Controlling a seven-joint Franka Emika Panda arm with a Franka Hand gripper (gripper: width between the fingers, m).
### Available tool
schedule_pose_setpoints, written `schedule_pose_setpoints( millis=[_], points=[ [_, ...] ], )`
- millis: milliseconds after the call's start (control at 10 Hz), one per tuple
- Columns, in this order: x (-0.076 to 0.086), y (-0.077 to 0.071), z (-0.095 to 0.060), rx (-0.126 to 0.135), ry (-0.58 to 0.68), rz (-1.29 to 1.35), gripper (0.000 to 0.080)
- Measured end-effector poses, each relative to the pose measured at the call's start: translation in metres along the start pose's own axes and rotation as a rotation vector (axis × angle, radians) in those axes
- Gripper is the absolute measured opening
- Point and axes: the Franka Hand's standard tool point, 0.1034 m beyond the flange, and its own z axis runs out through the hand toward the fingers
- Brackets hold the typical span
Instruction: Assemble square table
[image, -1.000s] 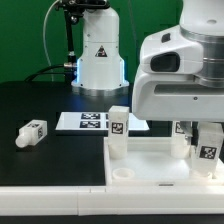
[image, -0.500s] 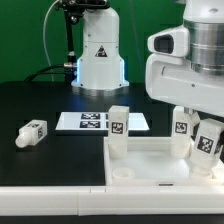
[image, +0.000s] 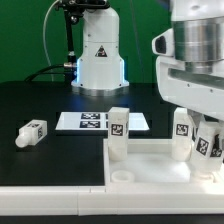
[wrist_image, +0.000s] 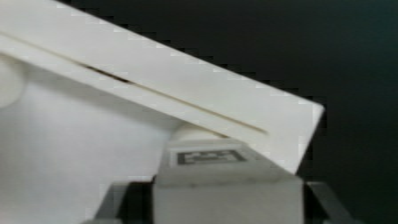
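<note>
Gripper (image: 205, 138) clamped on a tagged white leg (image: 209, 147); the leg stands slightly tilted, long axis near vertical, its lower end in the right front corner of the square top (image: 150, 163) in the exterior view; its target, by judgement, lies straight below; a second leg (image: 182, 130) stands just beside, a third leg (image: 118, 132) upright at the opposite corner, a loose leg (image: 32, 132) well apart; the socket beneath is hidden; the wrist view shows the leg, the fingers, the top's wall and floor, and a round white part at the left edge.
</note>
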Motion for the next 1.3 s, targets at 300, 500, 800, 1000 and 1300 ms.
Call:
schedule_pose_setpoints(
  millis=[300,500,800,1000,1300],
  points=[
    [-0.0005,0.0000,0.0007,-0.001,0.000,-0.018,0.0465],
    [0.0008,-0.0011,-0.0007,-0.012,0.020,-0.178,0.0612],
    [0.0012,-0.0030,-0.0011,-0.018,0.051,-0.675,0.0647],
    [0.0039,-0.0026,-0.0010,-0.023,0.051,-0.794,0.0649],
    [-0.0036,-0.0036,-0.0030,-0.087,0.075,-1.353,0.0649]
  ],
)
